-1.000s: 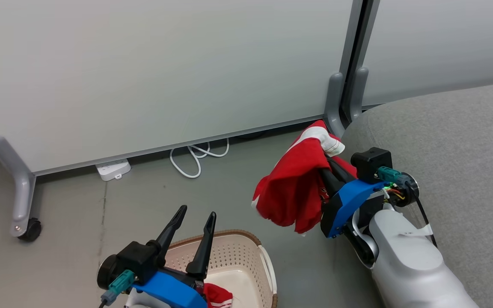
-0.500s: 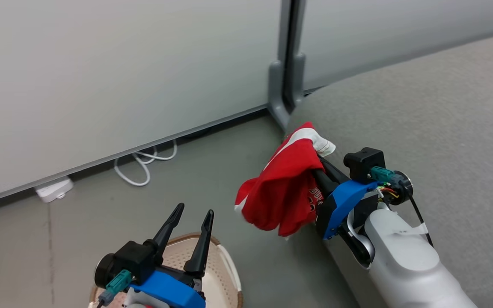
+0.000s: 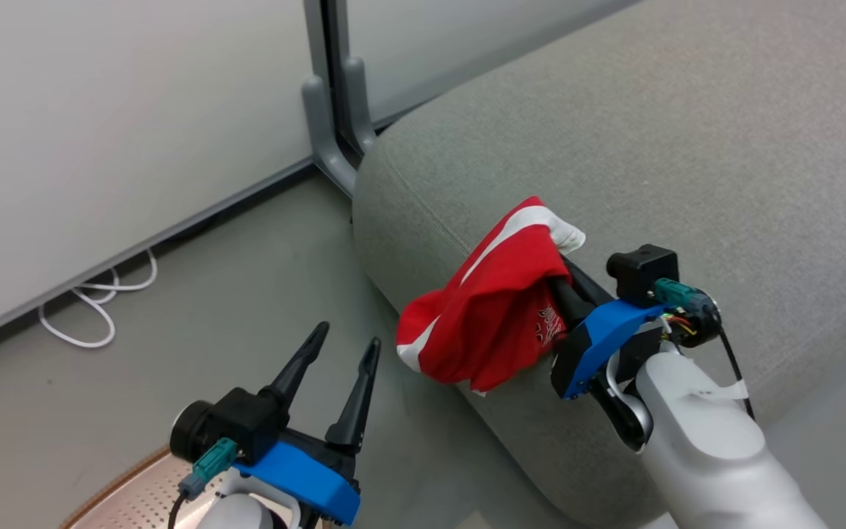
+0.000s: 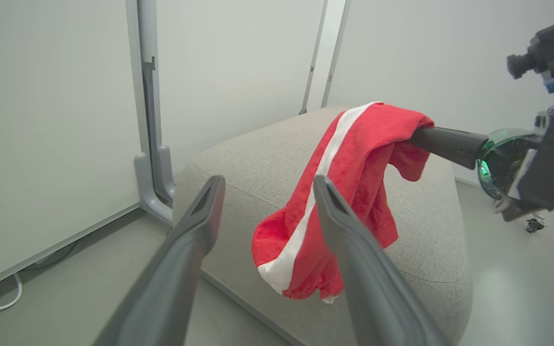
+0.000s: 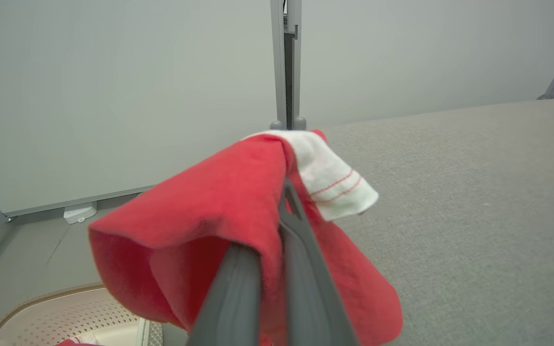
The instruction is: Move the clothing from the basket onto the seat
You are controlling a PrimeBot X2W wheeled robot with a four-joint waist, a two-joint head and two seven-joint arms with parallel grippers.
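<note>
The left gripper [image 3: 347, 334] is hovering near the basket [image 3: 129, 496], its jaws standing wide apart and holding nothing. The right gripper [image 5: 284, 192] is pinching the red garment [image 3: 493, 323], jaws clamped together on it, the cloth dangling by the rounded edge of the seat [image 3: 614, 147].

Seat [image 3: 687, 132] top past the hanging garment [image 3: 489, 330]: bare, open from the front and above. Floor [image 3: 261, 279] between basket [image 3: 136, 499] and seat front: open. Partition post [image 3: 329, 110] stands just beside the seat's far corner. Cable [image 3: 96, 305] lies along the partition foot.
</note>
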